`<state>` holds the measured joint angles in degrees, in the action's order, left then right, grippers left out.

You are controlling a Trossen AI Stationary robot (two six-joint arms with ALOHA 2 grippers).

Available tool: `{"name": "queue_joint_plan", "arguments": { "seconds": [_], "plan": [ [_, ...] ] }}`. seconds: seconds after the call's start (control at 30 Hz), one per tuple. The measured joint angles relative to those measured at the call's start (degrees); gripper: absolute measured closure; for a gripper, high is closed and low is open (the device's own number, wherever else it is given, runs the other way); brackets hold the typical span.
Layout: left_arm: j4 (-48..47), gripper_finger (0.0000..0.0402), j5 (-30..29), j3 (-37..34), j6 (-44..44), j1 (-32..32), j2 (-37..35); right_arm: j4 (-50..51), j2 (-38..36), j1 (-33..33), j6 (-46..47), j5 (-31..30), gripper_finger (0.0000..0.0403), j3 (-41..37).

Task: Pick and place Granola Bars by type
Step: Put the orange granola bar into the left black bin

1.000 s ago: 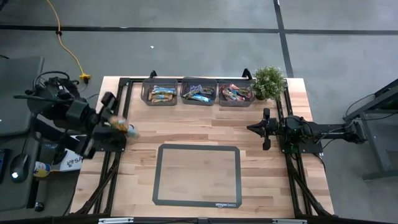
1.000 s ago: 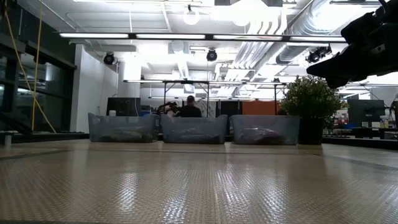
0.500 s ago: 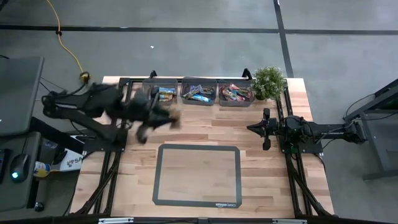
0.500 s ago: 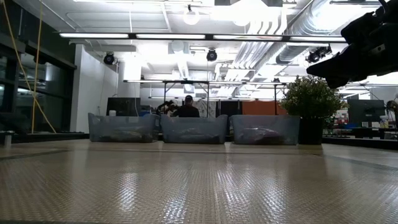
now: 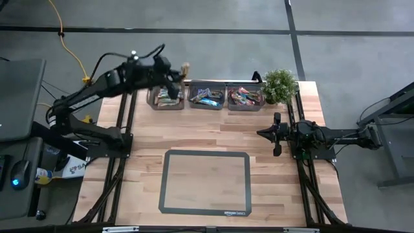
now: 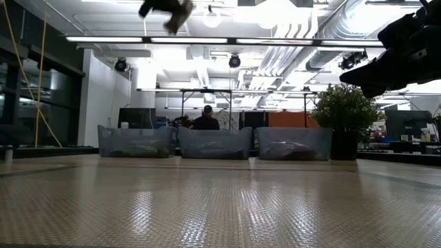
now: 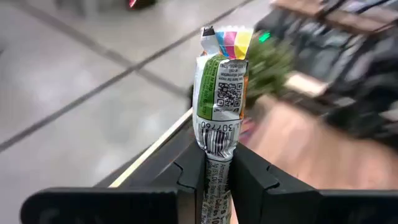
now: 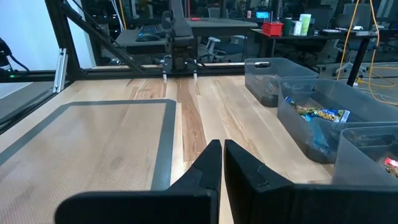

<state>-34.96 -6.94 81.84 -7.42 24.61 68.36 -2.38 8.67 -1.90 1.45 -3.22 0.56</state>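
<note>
Bright, even light comes from ceiling strip lights, which glare white in the low view. The bench shows only soft shadows. The left wrist view's background is smeared with motion blur; the wrapped bar stays sharp.

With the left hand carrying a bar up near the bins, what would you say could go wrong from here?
1. The left hand pinches the granola bar only by its lower end, so most of it stands free above the fingers; a quick move might let it slip or swing.
2. In the high view that hand sits near the divide between the left bin and the middle bin, so a release here may land in the wrong one.
</note>
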Motion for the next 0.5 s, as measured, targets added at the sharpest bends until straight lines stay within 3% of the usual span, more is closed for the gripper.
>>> {"name": "queue_joint_plan", "arguments": {
  "seconds": [0.3, 0.5],
  "plan": [
    [-13.1, 0.0347, 13.2, 0.0, 11.6, 20.5, 7.0, 0.0, 0.0, 0.0, 0.0, 0.0, 0.0401, 0.0],
    [-24.6, 0.0347, 11.3, 0.0, 26.7, 27.6, 13.1, 0.0, 0.0, 0.0, 0.0, 0.0, 0.0401, 0.0]
  ]
}}
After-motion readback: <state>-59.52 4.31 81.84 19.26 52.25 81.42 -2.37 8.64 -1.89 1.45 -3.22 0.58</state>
